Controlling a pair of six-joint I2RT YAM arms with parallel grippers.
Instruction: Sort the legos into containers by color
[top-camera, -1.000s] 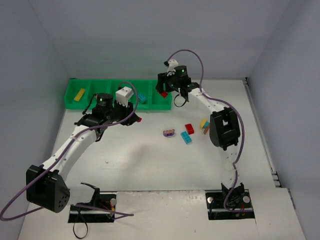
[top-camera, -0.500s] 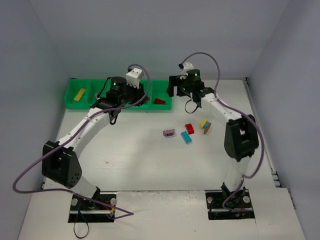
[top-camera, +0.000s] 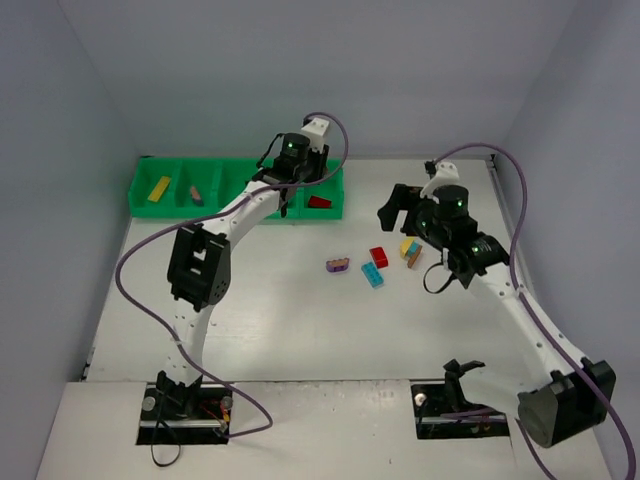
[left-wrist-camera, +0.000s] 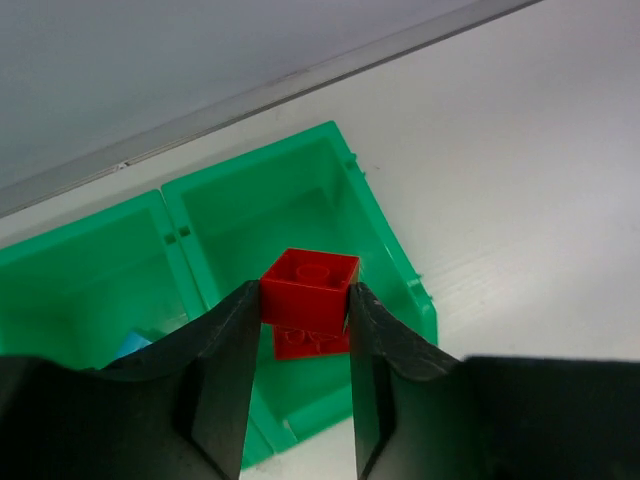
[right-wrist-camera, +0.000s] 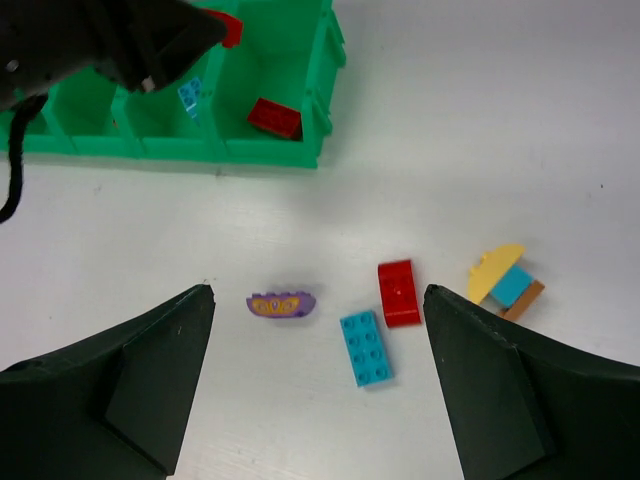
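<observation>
Green tray (top-camera: 160, 211): stands at the rear left of the desk (top-camera: 280, 310), 5 compartments in a row.

Compartment 1, far left: 1 yellow brick (top-camera: 159, 188). Compartment 2: 1 small item, colour not clear. Compartment 4: 1 cyan tray brick (right-wrist-camera: 190, 93).

Left gripper (left-wrist-camera: 305, 300): positioned over compartment 5, the right-end one, and pinching the held red brick (left-wrist-camera: 310, 278) between its 2 fingers. A lower red brick (left-wrist-camera: 310, 342) lies in that compartment directly beneath.

Desk, right of the tray and apart from it: purple brick (right-wrist-camera: 281, 303), cyan desk brick (right-wrist-camera: 365, 348) and, just beside it, red desk brick (right-wrist-camera: 399, 292), then a yellow-cyan-brown cluster (right-wrist-camera: 505, 283).

Right gripper (right-wrist-camera: 315, 300): hovers above these loose bricks, fingers spread wide, holding nothing.
</observation>
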